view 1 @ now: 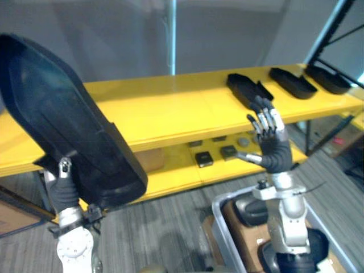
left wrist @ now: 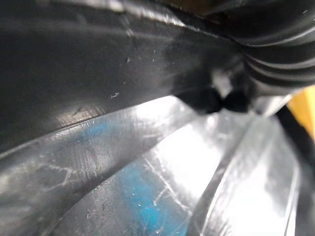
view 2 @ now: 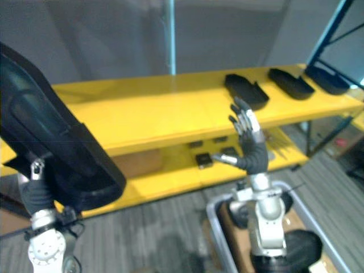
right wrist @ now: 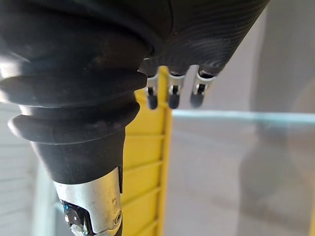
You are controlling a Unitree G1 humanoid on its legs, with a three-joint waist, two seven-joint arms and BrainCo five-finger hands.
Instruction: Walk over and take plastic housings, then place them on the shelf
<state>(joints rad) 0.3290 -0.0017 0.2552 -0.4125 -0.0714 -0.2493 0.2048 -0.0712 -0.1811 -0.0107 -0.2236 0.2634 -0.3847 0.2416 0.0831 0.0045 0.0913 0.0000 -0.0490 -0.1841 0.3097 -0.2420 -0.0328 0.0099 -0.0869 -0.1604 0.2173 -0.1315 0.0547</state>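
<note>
The left robot hand [view 1: 64, 183] is up at the robot's left side, holding a big black plastic housing [view 1: 68, 114] clear of everything. The housing stands tilted, its long body leaning up and away to the left, and its broad lower end hangs in front of the left end of the yellow shelf [view 1: 170, 108]. A silver thumb [view 1: 64, 166] presses on the near face by the bottom edge. The other fingers are behind the part, so the grip looks like a pinch on that lower edge. From the wrist camera the glossy black surface sits right against the hand's ribbed cover.

The right robot hand [view 1: 272, 139] is raised in front of the shelf, palm upright, fingers straight and fanned apart with the thumb out to the side. It holds nothing and touches nothing.

Three more housings already lie on the shelf's upper board, all toward the right end. The nearest one [view 1: 247, 89] is just past the spread fingers, a second [view 1: 293, 82] lies beside it and a third [view 1: 327, 78] sits by the far right edge. They lie apart from each other.

On the lower board [view 1: 170, 170] sit a few small dark parts [view 1: 203, 158]. On the grey floor, low on the right, stands a grey tub [view 1: 218, 207] with dark pieces lying on brown card inside.
</note>
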